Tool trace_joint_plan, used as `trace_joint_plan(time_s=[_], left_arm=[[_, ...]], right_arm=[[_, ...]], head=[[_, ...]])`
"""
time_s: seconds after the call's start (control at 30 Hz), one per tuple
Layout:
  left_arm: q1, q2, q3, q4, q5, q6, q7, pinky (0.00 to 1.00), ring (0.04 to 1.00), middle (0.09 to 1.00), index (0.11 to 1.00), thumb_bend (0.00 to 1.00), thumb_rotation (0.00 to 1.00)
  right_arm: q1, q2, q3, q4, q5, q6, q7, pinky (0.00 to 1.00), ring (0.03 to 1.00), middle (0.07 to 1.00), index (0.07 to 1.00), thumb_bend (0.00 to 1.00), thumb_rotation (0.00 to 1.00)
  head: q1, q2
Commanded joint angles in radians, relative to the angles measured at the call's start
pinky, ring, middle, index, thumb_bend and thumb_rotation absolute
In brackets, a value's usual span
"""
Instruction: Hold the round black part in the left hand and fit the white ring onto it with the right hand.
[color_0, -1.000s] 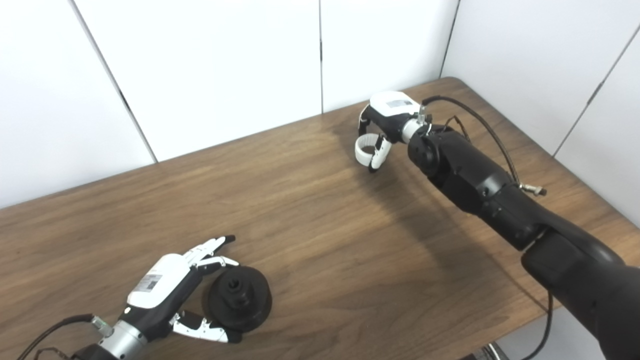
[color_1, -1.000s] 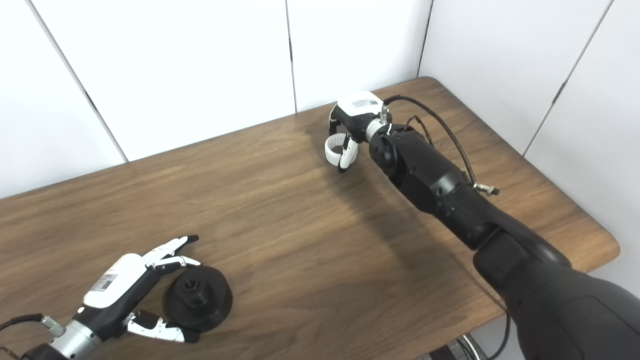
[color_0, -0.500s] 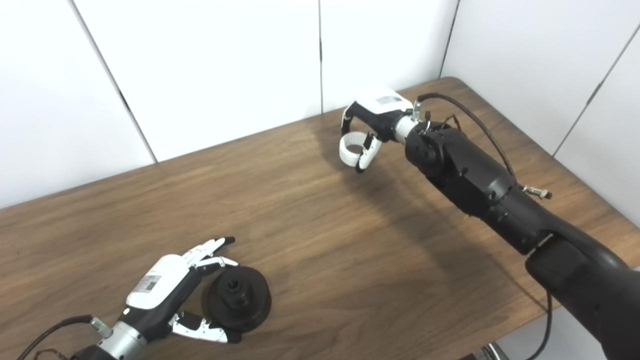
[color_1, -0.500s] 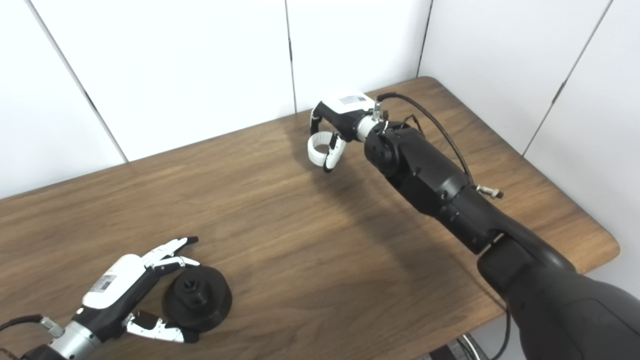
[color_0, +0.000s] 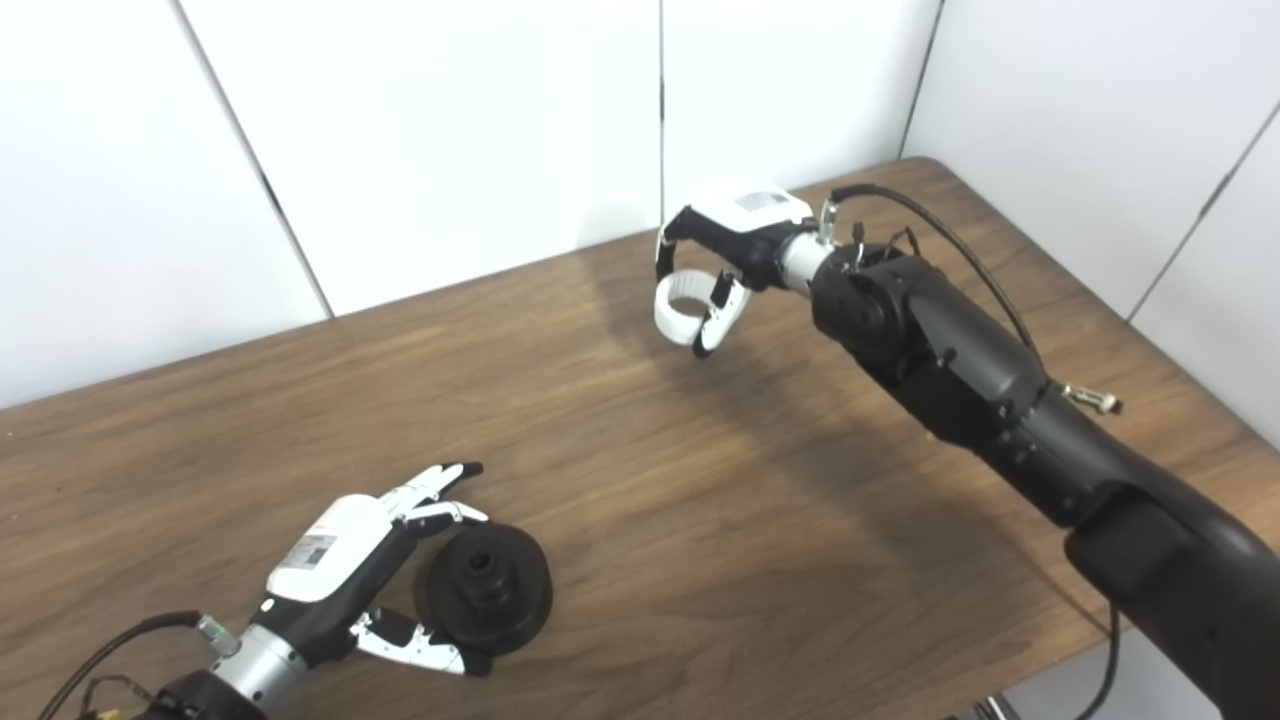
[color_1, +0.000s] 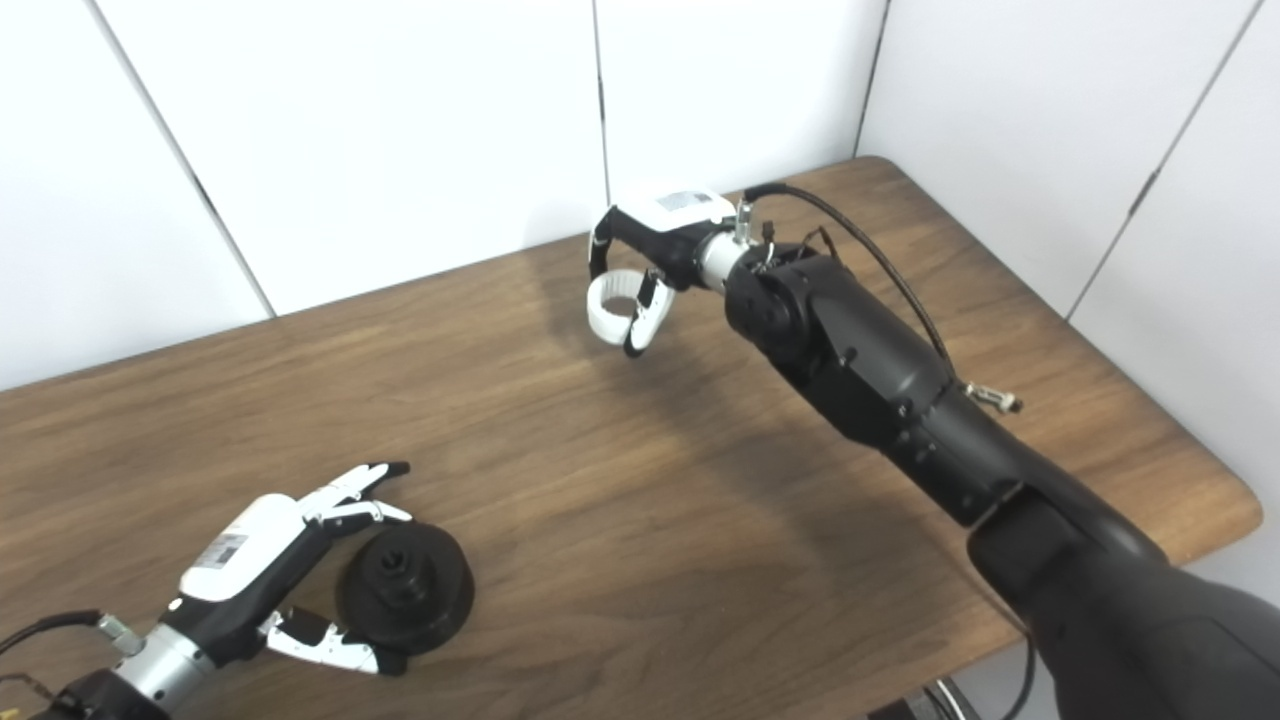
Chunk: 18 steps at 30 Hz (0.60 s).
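I see the white ring (color_0: 681, 311) pinched in my right hand (color_0: 722, 255), raised over the far side of the table (color_0: 700, 520). The round black part (color_0: 486, 590) lies near the front edge, and my left hand (color_0: 355, 575) cups it, fingers half spread around its rim.

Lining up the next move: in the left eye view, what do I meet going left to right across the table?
Left robot hand at the near left → round black part, flat on the wooden table → white ring, held above the table → right robot hand gripping it.
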Motion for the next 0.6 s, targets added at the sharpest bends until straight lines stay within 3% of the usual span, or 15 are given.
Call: trace_joint_plan(time_s=[0.0,0.2,0.57], left_arm=[[0.029,0.020,-0.020,0.022,0.046,0.062,-0.072,0.90,0.968,0.967,0.489,0.52,0.07],[0.026,0.011,-0.022,0.018,0.043,0.074,-0.078,0.91,0.970,0.959,0.489,0.52,0.07],[0.012,-0.022,-0.036,0.020,0.066,0.111,-0.084,0.95,0.985,0.972,0.489,0.52,0.07]], right_arm=[[-0.024,-0.006,-0.024,-0.053,0.006,-0.018,0.000,0.69,0.814,0.779,0.481,0.52,0.13],[-0.005,0.002,-0.016,-0.121,0.019,-0.045,0.030,0.68,0.809,0.778,0.481,0.52,0.13],[0.019,0.001,-0.019,-0.239,0.052,-0.107,0.088,0.64,0.788,0.775,0.481,0.52,0.13]], head=[[0.004,0.003],[0.052,0.017],[0.214,0.050]])
